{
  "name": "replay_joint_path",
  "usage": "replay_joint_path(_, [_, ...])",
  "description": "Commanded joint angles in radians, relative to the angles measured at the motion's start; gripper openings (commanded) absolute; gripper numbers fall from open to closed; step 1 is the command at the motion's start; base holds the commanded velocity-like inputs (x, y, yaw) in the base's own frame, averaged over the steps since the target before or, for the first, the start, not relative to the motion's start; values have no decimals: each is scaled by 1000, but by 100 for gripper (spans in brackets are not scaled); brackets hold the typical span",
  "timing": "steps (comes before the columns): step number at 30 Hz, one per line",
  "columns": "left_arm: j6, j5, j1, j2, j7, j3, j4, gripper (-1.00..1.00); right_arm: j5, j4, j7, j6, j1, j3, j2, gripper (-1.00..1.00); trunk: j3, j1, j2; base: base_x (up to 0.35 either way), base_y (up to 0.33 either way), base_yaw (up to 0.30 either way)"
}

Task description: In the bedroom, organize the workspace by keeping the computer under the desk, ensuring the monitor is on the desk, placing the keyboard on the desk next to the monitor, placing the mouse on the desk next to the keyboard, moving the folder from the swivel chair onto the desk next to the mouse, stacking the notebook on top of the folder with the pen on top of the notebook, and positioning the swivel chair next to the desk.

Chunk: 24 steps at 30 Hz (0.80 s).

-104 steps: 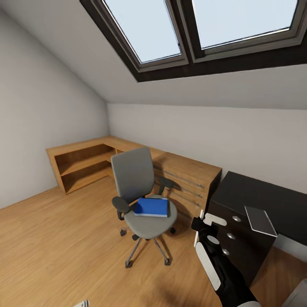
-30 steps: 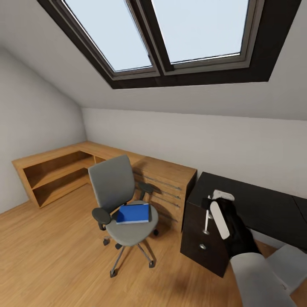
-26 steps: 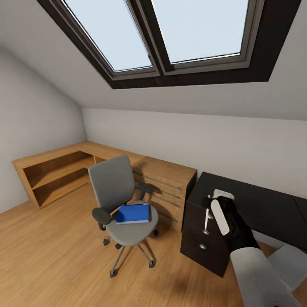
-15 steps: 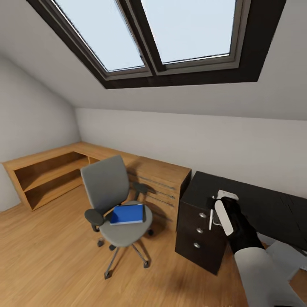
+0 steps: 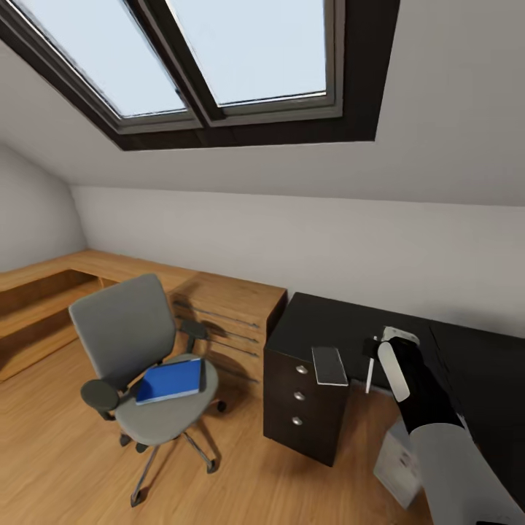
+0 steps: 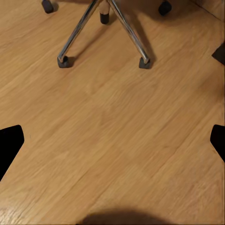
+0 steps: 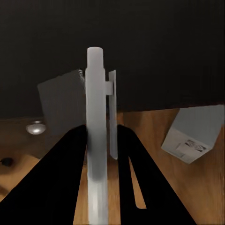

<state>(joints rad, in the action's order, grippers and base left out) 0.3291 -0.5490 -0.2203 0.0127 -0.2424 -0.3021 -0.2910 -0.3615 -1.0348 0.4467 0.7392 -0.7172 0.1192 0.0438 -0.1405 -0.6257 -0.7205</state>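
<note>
The grey swivel chair (image 5: pixel 135 339) stands on the wooden floor left of the black desk (image 5: pixel 332 321). The blue folder (image 5: pixel 171 380) lies flat on its seat. The dark grey notebook (image 5: pixel 329 365) rests on the desk corner above the drawers and appears in the right wrist view too (image 7: pixel 63 107). My right gripper (image 5: pixel 377 357) hovers just right of the notebook, shut on the white pen (image 5: pixel 370 376), which stands upright between the fingers (image 7: pixel 96 140). The light grey computer (image 5: pixel 397 467) sits under the desk. My left gripper (image 6: pixel 112 143) is open over bare floor near the chair's chrome legs (image 6: pixel 77 30).
A light wooden drawer chest (image 5: pixel 226 310) and a low wooden shelf (image 5: pixel 33 306) line the wall behind the chair. The black three-drawer unit (image 5: pixel 300 397) fills the desk's left end. A sloped ceiling with a skylight (image 5: pixel 219 51) hangs overhead.
The camera has swung to the right, so chair and chest sit further left in the picture. The notebook, hidden behind my right arm before, now shows beside the pen.
</note>
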Motion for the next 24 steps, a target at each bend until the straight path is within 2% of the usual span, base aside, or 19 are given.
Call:
replay_joint_path(1, [7, -5, -1, 0, -8, -8, 0, 100, -11, -1, 9, 2, -1, 0, 1, -100, -2, -1, -1, 137, -181, -268])
replay_joint_path(8, [19, -5, -1, 0, -8, -8, 1, 100, -11, 11, 8, 1, -1, 3, 1, -100, -2, -1, -1, 53, -70, -268])
replay_joint_path(24, [22, -6, -1, 0, -8, -8, 1, 100, -7, 51, 5, -1, -1, 1, 4, -100, -7, -1, -1, 4, -5, -267])
